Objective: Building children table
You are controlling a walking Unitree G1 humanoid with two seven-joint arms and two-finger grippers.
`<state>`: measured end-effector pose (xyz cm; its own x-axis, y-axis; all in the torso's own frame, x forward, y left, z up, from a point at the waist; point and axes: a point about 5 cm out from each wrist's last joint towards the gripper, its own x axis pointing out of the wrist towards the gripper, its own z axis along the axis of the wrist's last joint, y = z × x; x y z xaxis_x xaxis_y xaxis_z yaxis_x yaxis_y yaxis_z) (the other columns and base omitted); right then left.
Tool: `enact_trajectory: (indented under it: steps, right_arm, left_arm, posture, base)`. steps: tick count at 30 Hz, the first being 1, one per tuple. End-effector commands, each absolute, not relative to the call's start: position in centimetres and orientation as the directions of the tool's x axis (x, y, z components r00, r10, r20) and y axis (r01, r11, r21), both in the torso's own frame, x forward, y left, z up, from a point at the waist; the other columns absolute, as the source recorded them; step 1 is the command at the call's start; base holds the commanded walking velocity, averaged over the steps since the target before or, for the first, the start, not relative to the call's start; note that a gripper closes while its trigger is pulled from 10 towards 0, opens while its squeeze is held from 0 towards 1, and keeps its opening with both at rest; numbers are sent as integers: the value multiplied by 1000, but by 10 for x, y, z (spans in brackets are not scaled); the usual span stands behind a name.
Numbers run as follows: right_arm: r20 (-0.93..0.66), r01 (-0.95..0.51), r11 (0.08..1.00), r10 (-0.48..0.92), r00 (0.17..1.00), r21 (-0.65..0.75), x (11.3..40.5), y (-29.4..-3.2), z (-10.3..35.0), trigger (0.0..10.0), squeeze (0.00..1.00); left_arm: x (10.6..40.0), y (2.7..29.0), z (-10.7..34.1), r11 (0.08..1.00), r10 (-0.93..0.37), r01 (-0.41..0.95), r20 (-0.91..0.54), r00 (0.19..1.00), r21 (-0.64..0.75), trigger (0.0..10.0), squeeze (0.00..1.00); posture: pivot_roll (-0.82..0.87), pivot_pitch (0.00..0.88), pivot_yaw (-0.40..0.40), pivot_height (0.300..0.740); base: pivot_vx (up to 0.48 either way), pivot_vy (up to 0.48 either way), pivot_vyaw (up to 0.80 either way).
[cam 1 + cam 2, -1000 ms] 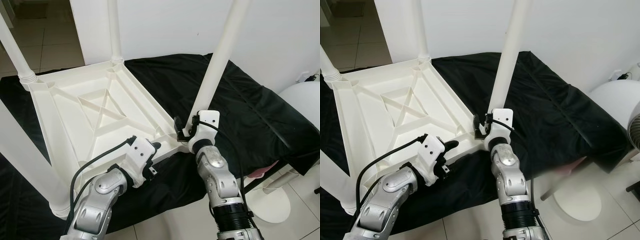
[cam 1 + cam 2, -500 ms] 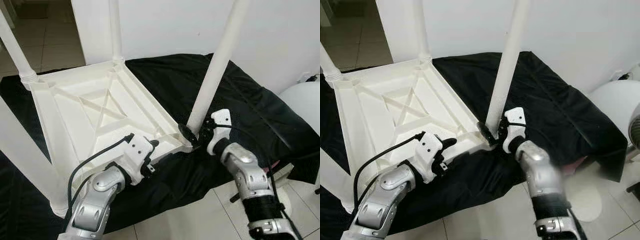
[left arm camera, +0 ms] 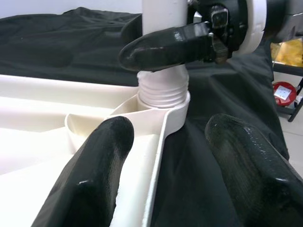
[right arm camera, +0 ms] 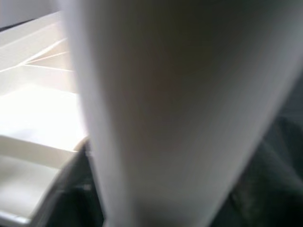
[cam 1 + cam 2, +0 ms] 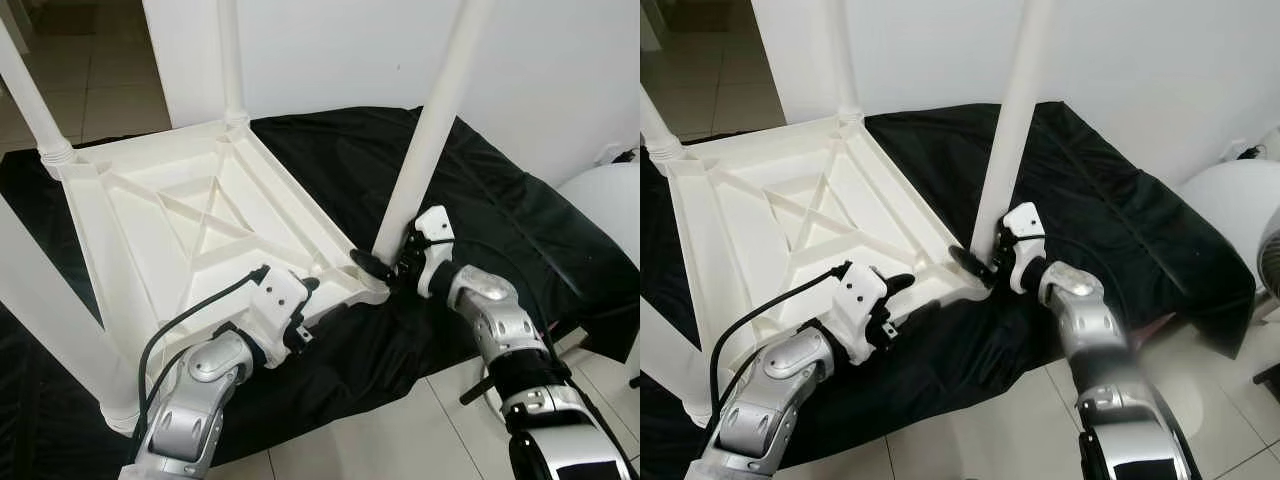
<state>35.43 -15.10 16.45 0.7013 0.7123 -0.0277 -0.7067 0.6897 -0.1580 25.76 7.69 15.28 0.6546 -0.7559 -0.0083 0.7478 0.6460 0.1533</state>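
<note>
A white table (image 5: 190, 215) lies upside down on a black cloth (image 5: 480, 190) spread over a raised surface above the tiled floor (image 5: 390, 440), its legs pointing up, with a white wall (image 5: 330, 50) behind and a round white fan base (image 5: 600, 200) off to the right. The right gripper (image 5: 385, 268) is clamped around the base of the near-right leg (image 5: 430, 120), just above its threaded socket at the table's corner. The left gripper (image 3: 165, 156) has its fingers spread, straddling the table's near rim beside that same corner, one finger (image 3: 94, 175) over the underside and the other over the cloth.
</note>
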Motion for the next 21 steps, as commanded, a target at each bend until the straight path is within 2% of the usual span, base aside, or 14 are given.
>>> enact_trajectory:
  steps: [1,2,8,10,12,15,18,21]
  right_arm:
    - [-62,-731,658,734,676,-180,355,-148,161,1294,0]
    - [-72,-741,646,743,666,-184,355,-148,158,0,0]
    - [-78,-749,636,751,656,-186,352,-151,149,0,0]
    - [-74,-744,643,745,663,-181,351,-153,148,10000,0]
    - [-74,-742,646,743,665,-181,351,-153,147,10000,0]
    - [-59,-710,691,709,702,-138,351,-156,146,10000,0]
    - [-43,-632,767,632,774,-106,351,-157,146,10000,0]
    - [-44,-611,784,610,791,-107,351,-156,146,10000,0]
  left_arm:
    - [263,78,153,722,-683,673,6,731,159,10000,0]
    - [264,78,153,719,-685,676,7,728,162,10000,0]
    - [265,79,156,715,-689,678,9,724,168,10000,0]
    - [265,80,155,713,-691,679,8,723,174,10000,0]
    - [265,80,155,712,-691,679,6,723,177,10000,0]
    - [267,80,153,721,-682,671,5,731,175,10000,0]
    - [269,79,155,731,-674,662,22,738,168,10000,0]
    - [271,79,155,734,-670,658,26,742,169,10000,0]
  posture:
    - [-19,47,-51,740]
    - [-19,45,-47,740]
    - [-18,45,-40,740]
    - [-18,36,-44,740]
    - [-18,36,-44,740]
    - [-18,31,-52,740]
    - [-26,23,-63,740]
    - [-26,23,-63,740]
  base:
    - [0,0,0]
    - [0,0,0]
    - [0,0,0]
    - [0,0,0]
    - [0,0,0]
    - [0,0,0]
    - [0,0,0]
    - [0,0,0]
